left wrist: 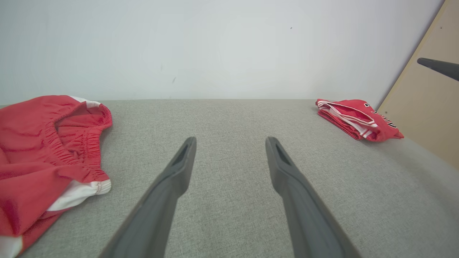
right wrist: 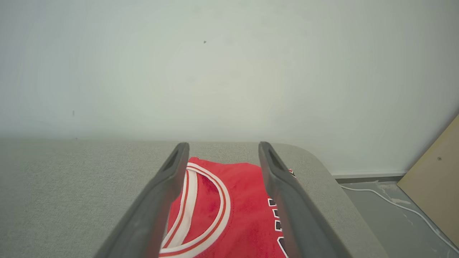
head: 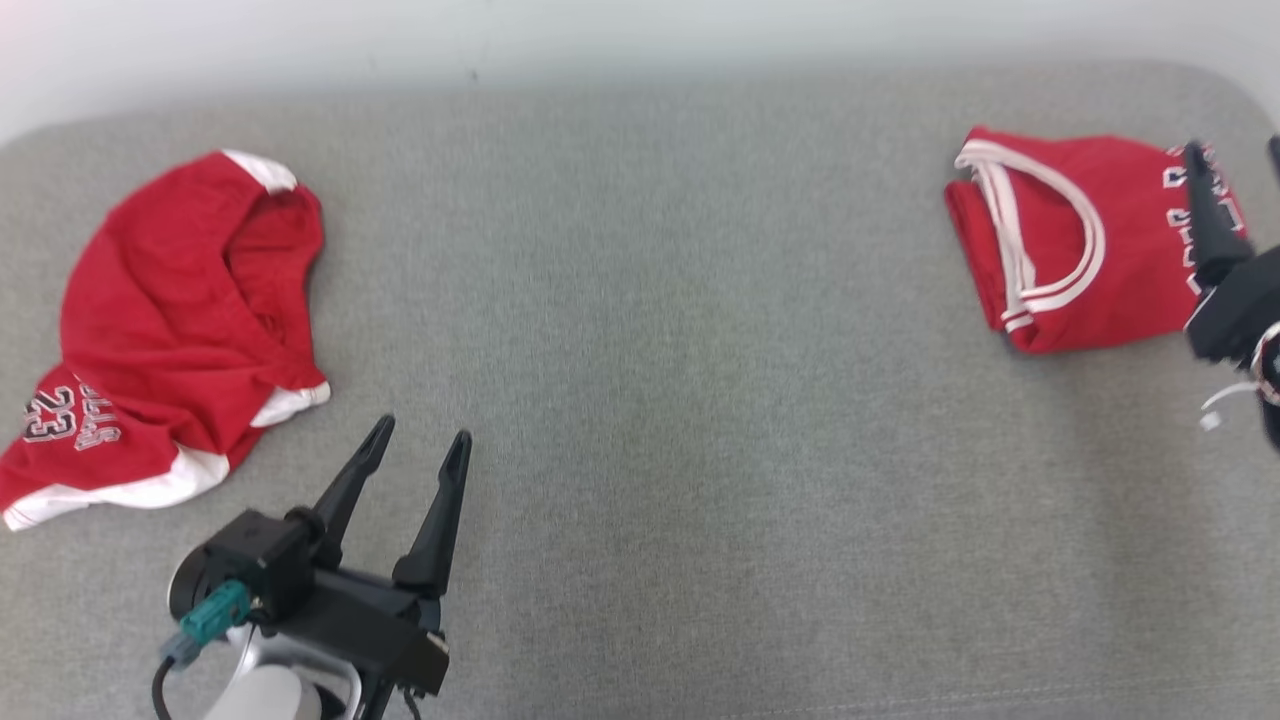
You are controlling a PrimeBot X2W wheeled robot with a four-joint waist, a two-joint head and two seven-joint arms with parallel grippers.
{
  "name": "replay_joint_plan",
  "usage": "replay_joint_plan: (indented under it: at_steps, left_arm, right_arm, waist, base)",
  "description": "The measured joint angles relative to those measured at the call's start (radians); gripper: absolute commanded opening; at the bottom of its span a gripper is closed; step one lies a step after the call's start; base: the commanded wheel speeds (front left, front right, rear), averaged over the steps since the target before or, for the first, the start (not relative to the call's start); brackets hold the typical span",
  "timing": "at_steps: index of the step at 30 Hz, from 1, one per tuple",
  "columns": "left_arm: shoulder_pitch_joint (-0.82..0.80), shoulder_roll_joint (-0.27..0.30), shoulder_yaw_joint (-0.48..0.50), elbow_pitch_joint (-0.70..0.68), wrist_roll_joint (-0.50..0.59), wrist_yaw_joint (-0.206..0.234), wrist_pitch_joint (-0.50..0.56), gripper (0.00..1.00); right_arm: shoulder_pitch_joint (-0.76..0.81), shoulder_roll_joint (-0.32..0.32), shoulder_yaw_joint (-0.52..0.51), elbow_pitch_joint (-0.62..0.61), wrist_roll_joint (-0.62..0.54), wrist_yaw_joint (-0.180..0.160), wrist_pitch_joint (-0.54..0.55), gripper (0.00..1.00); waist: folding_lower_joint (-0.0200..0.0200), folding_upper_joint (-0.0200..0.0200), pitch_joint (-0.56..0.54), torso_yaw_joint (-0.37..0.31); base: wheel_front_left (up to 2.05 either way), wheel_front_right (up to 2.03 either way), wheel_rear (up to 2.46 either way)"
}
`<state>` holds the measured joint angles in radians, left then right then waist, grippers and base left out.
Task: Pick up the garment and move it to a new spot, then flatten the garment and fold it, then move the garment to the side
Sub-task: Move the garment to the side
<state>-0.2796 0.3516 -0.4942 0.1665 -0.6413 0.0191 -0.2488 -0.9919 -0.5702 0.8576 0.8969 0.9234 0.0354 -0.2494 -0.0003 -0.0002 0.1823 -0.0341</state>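
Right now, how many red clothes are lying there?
2. Crumpled red shorts lie at the robot's left; a folded red jersey lies at its far right. None seems hidden.

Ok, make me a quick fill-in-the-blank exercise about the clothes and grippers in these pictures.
1. The crumpled red shorts bear the black number ____.
2. The folded red jersey with white trim lies on the grey fabric surface at the robot's ____ side.
3. The jaws of the left gripper are ____.
Missing words: 23; right; open.

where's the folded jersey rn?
The folded red jersey sits far right on the grey cushion in the head view, by the open right gripper, opposite the red shorts at left.
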Motion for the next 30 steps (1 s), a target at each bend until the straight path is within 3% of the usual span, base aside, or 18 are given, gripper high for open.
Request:
replay_joint_plan:
  at_steps: [12, 20, 24, 30]
  left_arm:
    - [0.143, -0.003, 0.024, -0.006, -0.028, 0.027, -0.001, 1.0]
    - [0.222, 0.014, 0.049, -0.043, -0.029, 0.047, -0.001, 1.0]
    - [0.229, 0.013, 0.068, -0.064, -0.024, 0.058, -0.001, 1.0]
    - [0.244, 0.014, 0.106, -0.096, -0.006, 0.072, -0.001, 1.0]
  right_arm:
    - [0.291, -0.03, -0.046, -0.258, 0.001, -0.005, 0.0, 1.0]
    - [0.474, -0.046, -0.075, -0.465, -0.019, -0.07, 0.0, 1.0]
    - [0.564, -0.071, -0.112, -0.572, -0.038, -0.118, 0.0, 1.0]
    - [0.676, -0.071, -0.176, -0.703, -0.083, -0.149, 0.0, 1.0]
  waist:
    - [0.0001, 0.0, -0.157, -0.006]
    - [0.0001, 0.0, -0.212, -0.005]
    - [0.0001, 0.0001, -0.217, -0.008]
    - [0.0003, 0.0002, -0.216, -0.008]
  base:
    - [0.0, 0.0, 0.0]
    - [0.0, 0.0, 0.0]
    - [0.0, 0.0, 0.0]
    - [0.0, 0.0, 0.0]
